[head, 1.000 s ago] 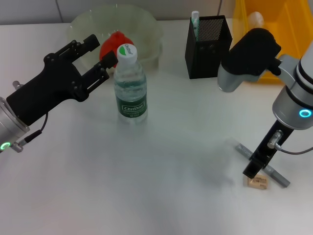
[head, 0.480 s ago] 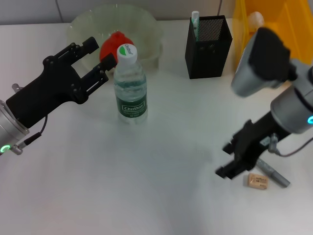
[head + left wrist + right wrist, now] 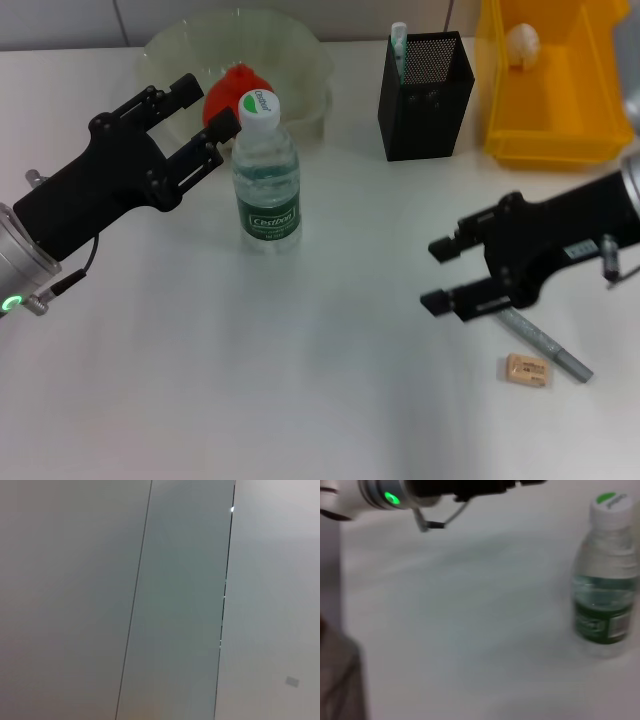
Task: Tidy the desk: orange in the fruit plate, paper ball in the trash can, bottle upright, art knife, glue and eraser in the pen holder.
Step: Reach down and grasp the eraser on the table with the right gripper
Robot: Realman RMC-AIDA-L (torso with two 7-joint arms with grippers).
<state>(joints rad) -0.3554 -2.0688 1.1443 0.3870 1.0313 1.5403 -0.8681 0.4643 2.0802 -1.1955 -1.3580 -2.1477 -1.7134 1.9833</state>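
The right tool [image 3: 440,272] hangs above the desk [image 3: 330,400] near its right edge, its 2 fingers spread apart and holding nothing, pointing toward the middle of the desk. The art knife [image 3: 545,345] lies flat on the desk partly under this tool's body, and the eraser [image 3: 526,369] lies just beside the knife, toward the near edge; neither is between the fingers.

The left tool [image 3: 203,110] sits near the far left part of the desk, fingers released, with the upright bottle [image 3: 266,172] just beside its fingertips but not gripped. In the right wrist view the bottle [image 3: 606,575] stands upright with its cap on.

The orange [image 3: 232,92] rests in the fruit plate [image 3: 300,60] at the far edge, behind the bottle. The pen holder [image 3: 425,97] stands at the far edge with a glue stick [image 3: 399,50] inside it. Next to it, the yellow trash can [image 3: 550,140] holds the paper ball [image 3: 522,42].
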